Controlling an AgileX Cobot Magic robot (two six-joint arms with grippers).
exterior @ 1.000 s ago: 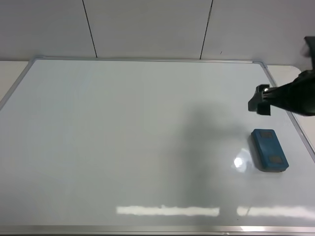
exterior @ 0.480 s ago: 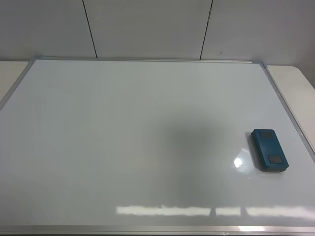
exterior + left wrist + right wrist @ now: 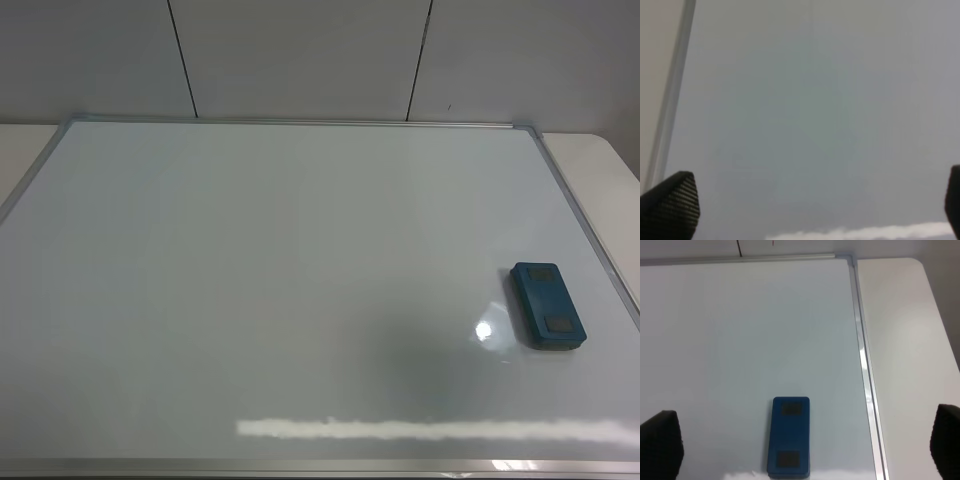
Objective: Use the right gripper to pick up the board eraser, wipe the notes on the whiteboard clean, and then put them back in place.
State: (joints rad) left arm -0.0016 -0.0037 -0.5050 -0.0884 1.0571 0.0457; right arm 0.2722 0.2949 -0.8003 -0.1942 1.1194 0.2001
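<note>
The teal-blue board eraser (image 3: 547, 305) lies flat on the whiteboard (image 3: 280, 280) near its right frame. It also shows in the right wrist view (image 3: 789, 437), lying between my spread fingertips and apart from them. My right gripper (image 3: 805, 450) is open and empty, well above the board; it is out of the exterior view. My left gripper (image 3: 820, 210) is open over bare whiteboard (image 3: 815, 100) near the silver frame. No marker notes show anywhere on the board.
The silver frame (image 3: 864, 365) runs along the board's right edge, with the pale table (image 3: 905, 340) beyond it. A grey panelled wall (image 3: 300, 55) stands behind the board.
My right arm was over the board's right edge a second ago and has withdrawn out of the exterior view. The eraser has not moved.
</note>
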